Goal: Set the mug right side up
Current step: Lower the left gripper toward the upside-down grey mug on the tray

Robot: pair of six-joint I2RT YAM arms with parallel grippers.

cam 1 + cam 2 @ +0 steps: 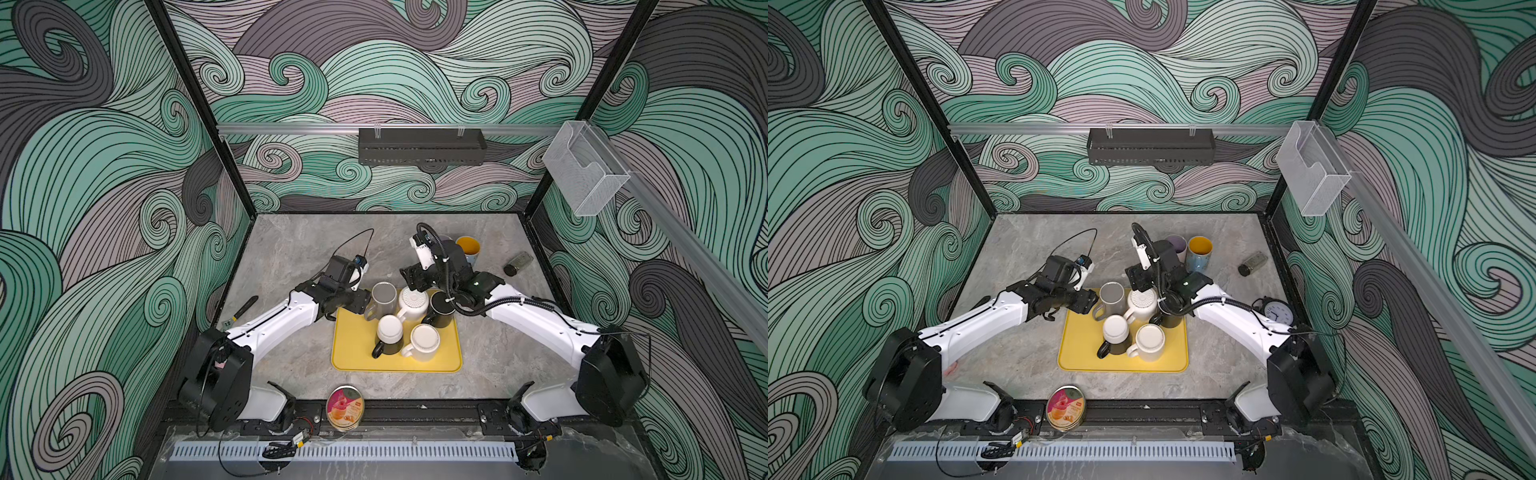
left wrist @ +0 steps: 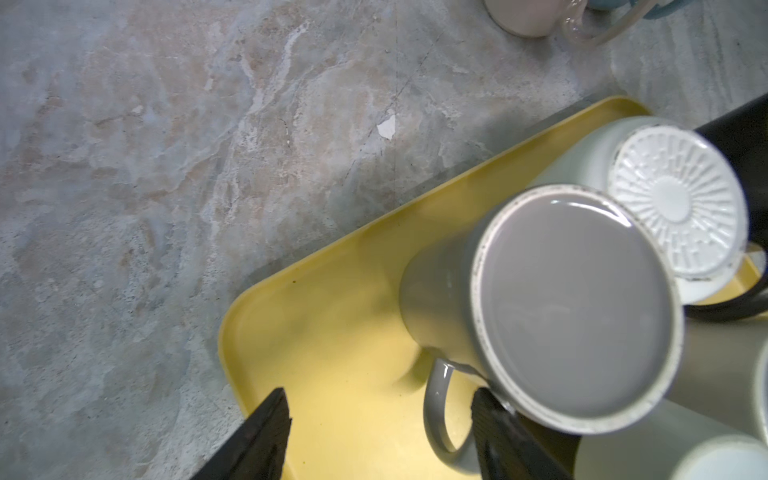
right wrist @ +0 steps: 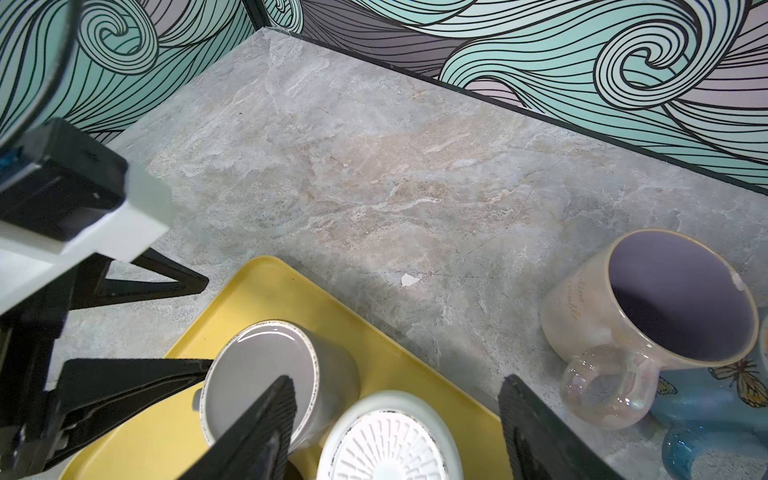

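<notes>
Mugs stand mouth-down, five huddled on the yellow tray (image 1: 357, 353) at mid-worktop (image 1: 291, 249), bases up as if left to drain. The grey mug (image 1: 383, 299) sits at the tray's far left corner, nearest the left arm. Its handle (image 2: 436, 407) points outward toward that arm, which likely explains the choice. The left hand (image 2: 380, 401) sits low and sideways, jaws parted and straddling the handle. One finger (image 2: 494, 419) is close in on the mug's side, contact hard to tell; the other stands clear over the tray, so nothing is gripped yet. The right hand (image 3: 399, 386) hovers spread and empty above the neighbouring white ribbed-base mug (image 3: 386, 449), probably placed to steady or receive. A purple-lined mug (image 3: 681, 295) and a yellow-lined mug (image 1: 468, 245) stand upright off the tray behind. Judgement: closing on the handle comes next. Neighbours crowd close, so the mug wants lifting clear before any flip.
</notes>
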